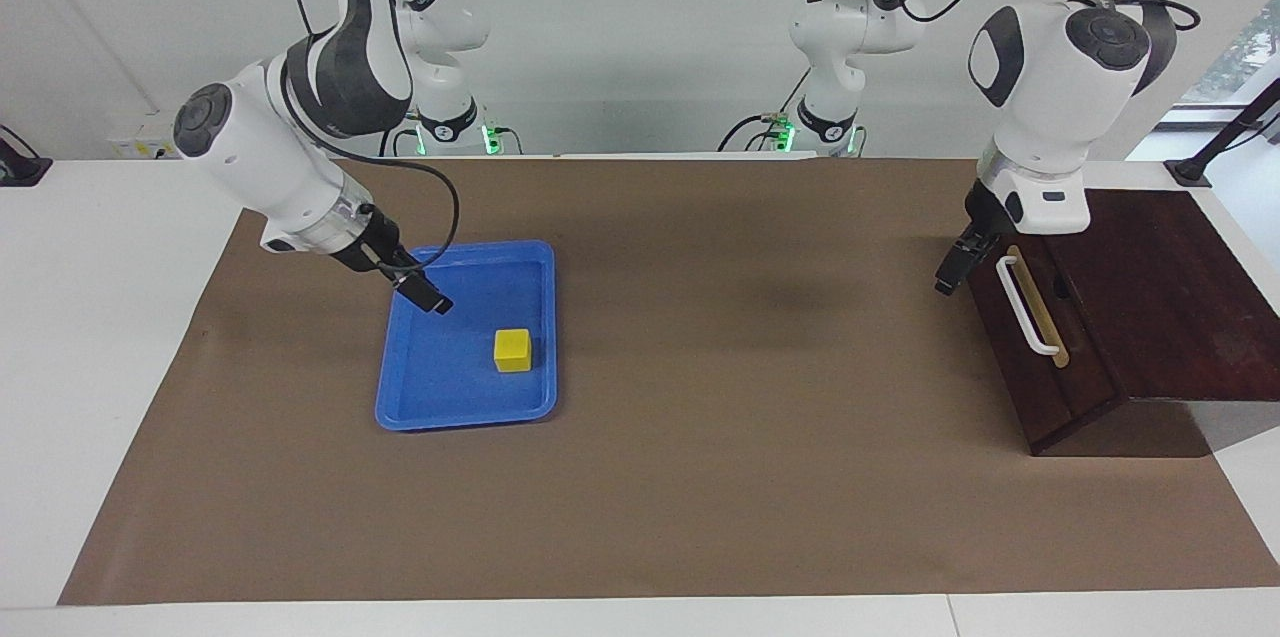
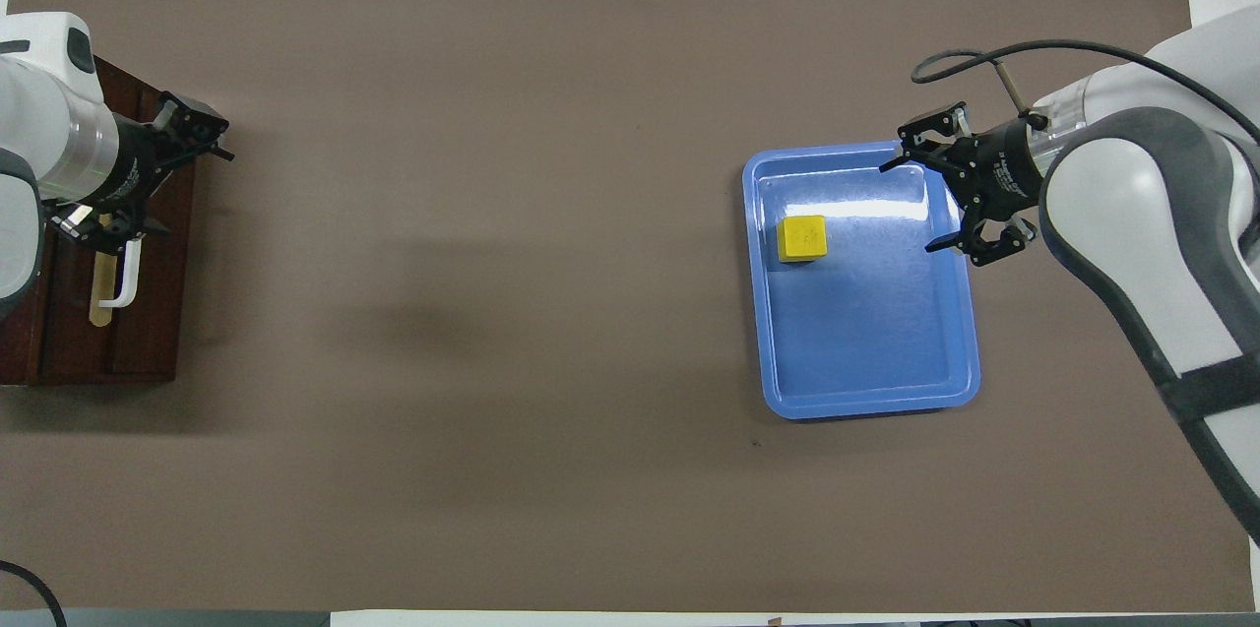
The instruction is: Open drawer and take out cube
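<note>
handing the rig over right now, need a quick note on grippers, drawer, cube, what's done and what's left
Left gripper: open, empty, at the drawer's white handle.
Right gripper: open, empty, over the blue tray.
Drawer: looks shut, in its box at the left arm's end of the table.
Cube: resting in the tray, free of both grippers.
Done: cube is out and placed.
Left: apparently nothing but pulling the arms back.

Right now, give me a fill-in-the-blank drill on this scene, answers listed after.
1. The cube lies in the blue ____.
2. The drawer in the box is ____.
3. The right gripper hangs open over the ____.
4. The left gripper is beside the drawer's white ____.

Answers: tray; shut; tray; handle
</note>
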Robot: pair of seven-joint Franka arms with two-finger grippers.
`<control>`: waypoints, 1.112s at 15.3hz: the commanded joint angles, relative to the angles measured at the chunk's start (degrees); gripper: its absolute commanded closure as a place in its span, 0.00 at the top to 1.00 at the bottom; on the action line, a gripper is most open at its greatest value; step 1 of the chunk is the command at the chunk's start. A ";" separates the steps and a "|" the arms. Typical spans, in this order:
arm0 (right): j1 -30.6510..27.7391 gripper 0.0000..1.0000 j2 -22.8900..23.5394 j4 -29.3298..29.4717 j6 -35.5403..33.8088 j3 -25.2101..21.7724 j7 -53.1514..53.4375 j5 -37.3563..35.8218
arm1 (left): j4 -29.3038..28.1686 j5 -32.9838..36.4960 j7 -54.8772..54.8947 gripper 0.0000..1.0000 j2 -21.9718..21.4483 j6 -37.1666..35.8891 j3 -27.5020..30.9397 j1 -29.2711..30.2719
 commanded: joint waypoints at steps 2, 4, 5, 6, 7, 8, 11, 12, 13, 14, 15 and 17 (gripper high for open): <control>-1.51 1.00 -3.10 2.75 -6.23 0.57 -17.82 -8.41 | -0.25 -1.16 17.91 1.00 -4.05 -3.62 1.46 0.03; -2.21 1.00 -6.43 2.75 -8.42 0.75 -22.05 -11.48 | -0.77 -1.16 24.60 1.00 -5.63 -5.47 1.47 1.86; -2.21 1.00 -8.10 2.75 -10.44 0.84 -23.55 -13.07 | -1.47 -1.07 27.33 1.00 -6.51 -6.43 1.47 2.05; -2.21 1.00 -9.95 2.75 -12.03 0.84 -25.39 -14.04 | -1.74 -1.07 29.53 1.00 -6.77 -6.70 1.56 2.14; -2.21 1.00 -11.18 2.75 -13.70 0.84 -27.67 -14.92 | -1.48 -1.07 29.55 1.00 -6.60 -6.27 1.56 2.22; -2.21 1.00 -11.98 2.84 -14.67 0.84 -29.87 -15.45 | -1.48 -1.16 29.03 1.00 -6.60 -6.18 1.56 2.31; -2.73 1.00 -12.25 5.81 -19.23 0.92 -36.55 -16.25 | -1.39 -1.16 28.94 1.00 -6.69 -6.53 1.47 2.23; -3.35 1.00 -11.99 6.43 -20.21 1.19 -37.44 -16.34 | -1.39 -1.16 28.94 1.00 -6.78 -6.79 1.47 1.88; -3.61 1.00 -11.99 6.44 -21.00 1.36 -37.89 -16.60 | -1.39 -1.07 28.85 1.00 -6.86 -6.88 1.12 1.70; -3.79 1.00 -11.99 6.27 -21.36 1.36 -37.89 -16.60 | -1.13 -1.07 28.85 1.00 -6.78 -6.97 0.94 1.70; -3.79 1.00 -12.07 6.00 -21.45 1.36 -37.89 -16.60 | -0.43 -1.07 29.37 1.00 -6.69 -8.28 0.86 1.70; -3.79 1.00 -12.07 5.65 -21.45 1.36 -38.15 -17.65 | 2.90 -0.81 31.38 1.00 -5.73 -12.49 0.77 1.70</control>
